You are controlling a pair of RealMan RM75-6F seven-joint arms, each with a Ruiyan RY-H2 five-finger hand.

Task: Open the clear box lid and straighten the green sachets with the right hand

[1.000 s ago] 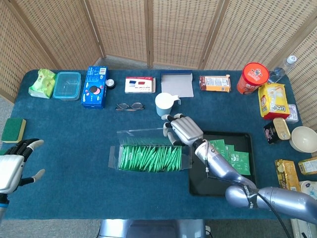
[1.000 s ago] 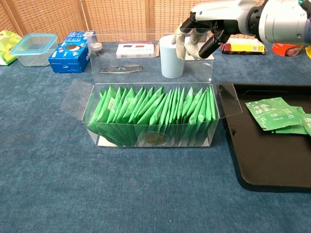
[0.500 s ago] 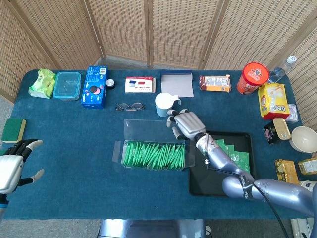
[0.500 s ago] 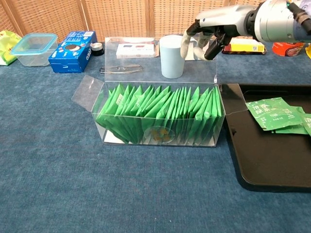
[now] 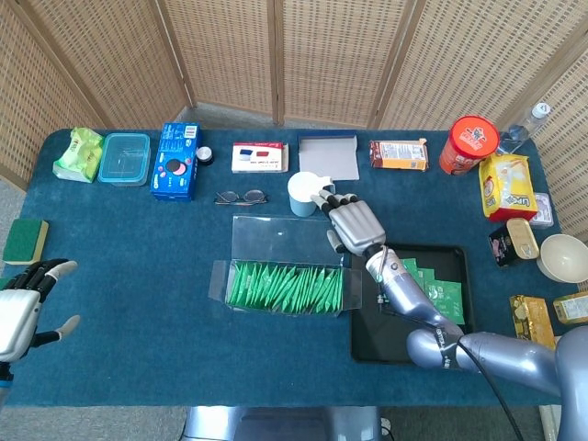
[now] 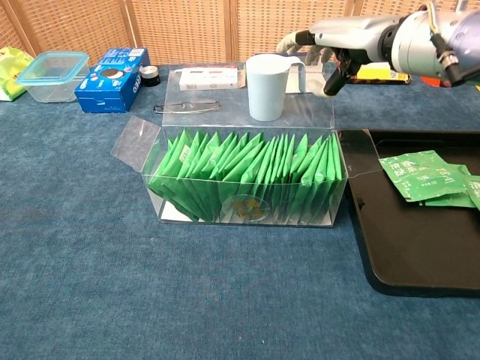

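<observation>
Box [image 6: 247, 202] lengthwise left-right, sachets [image 6: 247, 169] right-leaning.

left hand [image 5: 20, 312] cut by frame edge

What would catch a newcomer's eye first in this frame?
The clear box at mid-table, packed with a leaning row of green sachets, lid swung open behind it. The right hand hovers just above the lid's right end, near the pale blue cup. More sachets lie on the black tray to the right.
</observation>
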